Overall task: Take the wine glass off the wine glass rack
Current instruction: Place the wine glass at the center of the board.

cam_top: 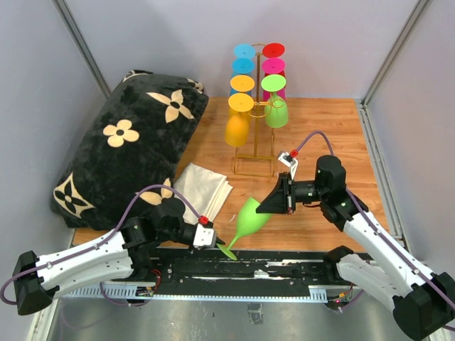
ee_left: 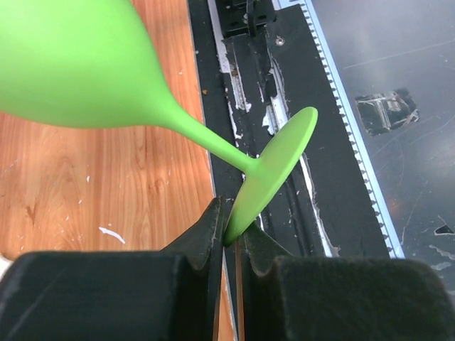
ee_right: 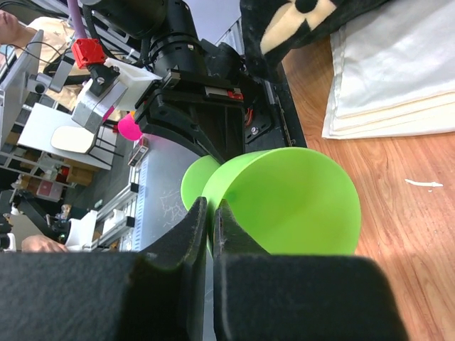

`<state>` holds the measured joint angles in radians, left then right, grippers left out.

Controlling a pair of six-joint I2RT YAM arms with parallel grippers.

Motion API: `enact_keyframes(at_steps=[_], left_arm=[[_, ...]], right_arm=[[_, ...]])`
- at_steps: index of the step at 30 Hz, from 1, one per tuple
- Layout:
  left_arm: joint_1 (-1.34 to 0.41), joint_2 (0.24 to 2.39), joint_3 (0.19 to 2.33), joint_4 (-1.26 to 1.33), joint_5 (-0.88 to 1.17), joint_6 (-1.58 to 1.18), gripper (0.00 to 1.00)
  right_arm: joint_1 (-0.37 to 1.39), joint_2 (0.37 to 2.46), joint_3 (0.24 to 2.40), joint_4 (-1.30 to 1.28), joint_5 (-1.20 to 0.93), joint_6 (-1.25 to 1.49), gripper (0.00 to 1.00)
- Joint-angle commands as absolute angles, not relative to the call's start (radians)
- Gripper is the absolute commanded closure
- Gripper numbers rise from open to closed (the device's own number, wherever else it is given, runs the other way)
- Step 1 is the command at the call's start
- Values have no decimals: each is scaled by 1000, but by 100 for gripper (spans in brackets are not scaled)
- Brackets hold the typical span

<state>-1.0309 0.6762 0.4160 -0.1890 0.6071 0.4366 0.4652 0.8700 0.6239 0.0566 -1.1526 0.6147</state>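
A light green wine glass [cam_top: 250, 217] hangs tilted between both grippers, off the rack and above the table's front edge. My left gripper [cam_top: 217, 241] is shut on the rim of its foot [ee_left: 274, 170], with the jaws pinched on it [ee_left: 231, 238]. My right gripper [cam_top: 269, 204] is shut on the rim of its bowl [ee_right: 298, 202], one finger inside and one outside [ee_right: 211, 213]. The gold wire wine glass rack [cam_top: 254, 167] stands at the back centre and carries several coloured glasses upside down, among them a yellow one [cam_top: 238, 128] and a green one [cam_top: 276, 114].
A black flowered pillow [cam_top: 128, 142] lies at the back left. A folded white cloth [cam_top: 202, 188] lies beside it, close to the held glass. Grey walls close in both sides. The black rail [cam_top: 270, 266] runs along the front edge.
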Motion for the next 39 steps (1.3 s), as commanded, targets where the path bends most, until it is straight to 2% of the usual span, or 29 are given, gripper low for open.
enact_keyframes(at_steps=[1, 7, 9, 10, 12, 15, 16, 17, 20, 25, 33, 39], left_arm=[[-1029, 667, 417, -137, 569, 405, 88], [-1029, 663, 414, -131, 541, 403, 71], [-1029, 656, 412, -127, 535, 401, 62], [-1029, 652, 411, -124, 532, 400, 55], [-1029, 641, 408, -117, 528, 396, 36], [-1029, 618, 408, -101, 516, 387, 14], [-1029, 607, 407, -89, 504, 380, 3], [-1029, 595, 404, -73, 483, 371, 1], [-1029, 545, 393, -3, 338, 311, 0], [-1028, 431, 324, 140, -87, 56, 0], [-1029, 228, 273, 113, -340, -151, 0], [-1029, 271, 371, -61, -474, -359, 0]], right_arm=[[495, 839, 656, -2, -1110, 533, 99], [499, 820, 659, -9, -1091, 523, 99], [499, 815, 661, -16, -1081, 520, 99], [499, 814, 662, -19, -1075, 518, 99], [500, 803, 662, -31, -1044, 512, 99], [504, 770, 663, -79, -940, 473, 99], [505, 752, 662, -108, -887, 460, 99], [505, 733, 661, -128, -833, 444, 99], [505, 676, 664, -207, -669, 399, 99], [505, 594, 688, -340, -317, 350, 99], [503, 605, 796, -515, 180, 248, 100], [500, 683, 886, -515, 423, 176, 99]])
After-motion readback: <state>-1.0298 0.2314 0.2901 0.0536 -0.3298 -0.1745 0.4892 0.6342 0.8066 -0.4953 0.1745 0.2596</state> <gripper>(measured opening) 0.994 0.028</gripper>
